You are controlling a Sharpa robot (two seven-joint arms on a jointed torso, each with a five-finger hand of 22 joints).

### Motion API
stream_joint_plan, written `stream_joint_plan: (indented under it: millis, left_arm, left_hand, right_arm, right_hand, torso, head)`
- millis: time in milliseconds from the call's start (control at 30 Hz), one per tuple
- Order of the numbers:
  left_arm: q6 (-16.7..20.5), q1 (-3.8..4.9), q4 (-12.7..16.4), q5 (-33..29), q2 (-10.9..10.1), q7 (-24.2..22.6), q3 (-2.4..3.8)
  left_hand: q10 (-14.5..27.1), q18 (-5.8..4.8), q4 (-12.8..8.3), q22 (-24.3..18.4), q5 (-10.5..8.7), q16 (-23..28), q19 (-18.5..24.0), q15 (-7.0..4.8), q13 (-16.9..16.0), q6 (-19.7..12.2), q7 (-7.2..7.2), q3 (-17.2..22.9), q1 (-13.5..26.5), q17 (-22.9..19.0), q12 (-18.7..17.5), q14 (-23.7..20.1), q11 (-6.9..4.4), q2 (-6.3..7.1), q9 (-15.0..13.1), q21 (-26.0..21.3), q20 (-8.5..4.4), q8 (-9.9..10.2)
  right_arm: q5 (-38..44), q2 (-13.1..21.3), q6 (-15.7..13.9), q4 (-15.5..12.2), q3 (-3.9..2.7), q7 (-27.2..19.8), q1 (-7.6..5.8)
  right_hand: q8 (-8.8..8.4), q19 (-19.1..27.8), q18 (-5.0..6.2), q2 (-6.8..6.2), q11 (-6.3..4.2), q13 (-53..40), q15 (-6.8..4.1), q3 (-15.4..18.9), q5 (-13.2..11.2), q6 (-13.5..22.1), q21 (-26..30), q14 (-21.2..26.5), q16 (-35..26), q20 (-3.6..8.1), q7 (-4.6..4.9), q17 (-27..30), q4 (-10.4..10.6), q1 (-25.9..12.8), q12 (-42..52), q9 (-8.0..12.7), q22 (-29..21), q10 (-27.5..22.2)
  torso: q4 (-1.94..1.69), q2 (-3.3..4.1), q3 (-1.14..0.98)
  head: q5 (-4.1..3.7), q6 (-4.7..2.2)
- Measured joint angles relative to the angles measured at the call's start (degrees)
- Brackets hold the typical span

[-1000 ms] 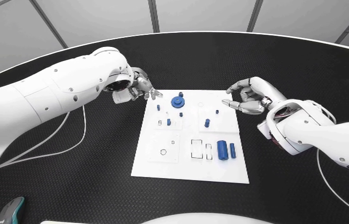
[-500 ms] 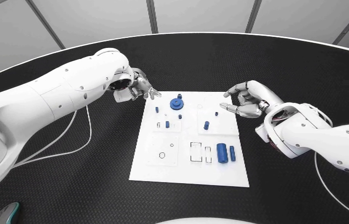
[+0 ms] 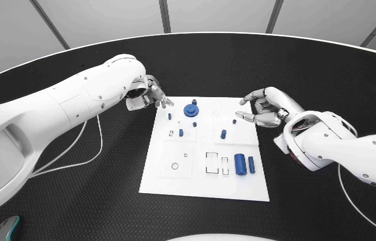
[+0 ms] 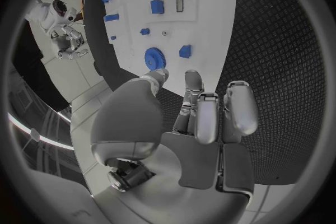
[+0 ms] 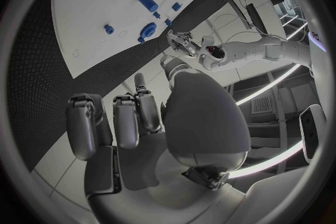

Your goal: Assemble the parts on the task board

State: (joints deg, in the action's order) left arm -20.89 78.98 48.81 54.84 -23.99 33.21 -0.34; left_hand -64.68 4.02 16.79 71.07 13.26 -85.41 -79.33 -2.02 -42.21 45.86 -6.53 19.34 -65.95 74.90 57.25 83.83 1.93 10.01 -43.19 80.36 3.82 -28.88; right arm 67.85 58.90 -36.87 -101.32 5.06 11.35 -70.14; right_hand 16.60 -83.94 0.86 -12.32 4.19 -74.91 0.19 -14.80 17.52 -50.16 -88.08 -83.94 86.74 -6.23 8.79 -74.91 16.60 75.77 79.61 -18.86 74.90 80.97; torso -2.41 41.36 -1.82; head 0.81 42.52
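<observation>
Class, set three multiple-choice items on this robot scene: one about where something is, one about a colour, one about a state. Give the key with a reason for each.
1. Where does the gear lie on the board?
A. Near the far edge
B. At the near edge
C. Off the board, on the table

2. What colour are the parts?
A. Red
B. Blue
C. Yellow

3. What is the left hand holding?
A. The gear
B. A cylinder
C. Nothing

Key:
1 A: the gear sits close to the far edge of the board, between the two hands.
2 B: the gear and the cylinder are both blue against the white plate.
3 C: the left hand hovers at the board's far left corner with nothing in its fingers; the right hand is likewise empty.
</observation>
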Motion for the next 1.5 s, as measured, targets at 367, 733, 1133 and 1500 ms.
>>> stream_joint_plan:
  millis: [367, 733, 1133, 1500]
  left_arm:
    - [-2.52, -0.61, -1.24, 0.26, 0.91, 1.54, -0.43]
    - [-4.19, -1.46, -1.37, 0.13, 1.24, 1.67, -0.51]
    - [-2.94, -1.82, -1.4, 0.05, 1.52, 1.24, -0.53]
    - [-2.44, -1.85, -1.4, 0.01, 1.67, 0.99, -0.53]
  left_hand:
    - [-0.21, 0.0, 0.04, 1.28, 0.0, -0.42, -0.82, 0.0, -0.34, 0.42, -0.01, -0.68, 0.89, 0.0, 0.46, 0.0, 0.21, -0.29, 0.56, 0.66, -0.04, 0.0]
    - [-0.62, -0.01, 0.04, 2.29, 0.0, -0.42, -1.23, 0.0, -0.93, 0.92, 0.12, -1.01, 1.31, 0.0, 1.0, 0.0, -0.21, -0.7, 0.84, 1.17, -0.04, -0.01]
    - [-0.87, -0.01, 0.04, 2.73, 0.0, -0.42, -1.42, 0.0, -1.3, 1.15, 0.3, -1.0, 1.39, 0.04, 1.33, 0.0, -0.04, -0.78, 1.0, 1.38, -0.23, -0.01]
    - [-1.05, -0.01, 0.04, 3.0, 0.0, -0.42, -1.81, 0.0, -1.39, 1.27, 0.41, -1.0, 0.96, 0.04, 1.56, 0.0, -0.21, -1.48, 1.28, 1.58, -0.21, -0.01]
  right_arm:
    - [0.0, -0.03, -0.21, 0.07, 0.0, -0.03, 0.0]
    - [0.0, -0.17, -0.37, 0.19, -0.01, -0.05, 0.0]
    - [0.0, -0.25, -0.33, 0.3, -0.01, -0.06, -0.01]
    - [0.0, -0.27, -0.25, 0.33, -0.01, -0.03, -0.01]
  right_hand:
    - [0.0, 0.0, 0.0, 0.0, 0.0, 0.0, 0.0, 0.0, 0.24, 0.0, 0.0, 0.0, 0.0, 0.0, 0.0, 0.0, 0.0, 0.0, 0.0, 0.03, 0.0, 0.0]
    - [0.0, 0.0, 0.0, 0.0, 0.0, 0.0, 0.0, 0.0, 0.24, 0.0, 0.0, 0.0, 0.0, 0.0, 0.0, 0.01, 0.0, 0.0, 0.0, 0.05, 0.0, 0.0]
    - [0.0, 0.0, 0.0, 0.0, 0.0, -0.04, 0.0, 0.0, 0.23, 0.0, 0.0, 0.0, 0.0, 0.0, 0.0, 0.01, 0.0, 0.0, 0.0, 0.05, 0.0, 0.0]
    - [0.0, 0.0, 0.0, 0.0, 0.0, -0.03, 0.0, 0.0, 0.23, 0.0, 0.0, 0.0, 0.0, 0.0, 0.0, 0.01, 0.0, 0.0, 0.0, 0.04, 0.0, 0.0]
  torso:
    - [-0.03, -0.04, -0.11]
    - [-0.1, -0.07, -0.08]
    - [-0.08, -0.05, -0.05]
    - [-0.07, -0.01, -0.08]
  head:
    - [0.2, 0.18]
    - [0.36, 0.11]
    - [0.32, 0.2]
    - [0.22, 0.18]
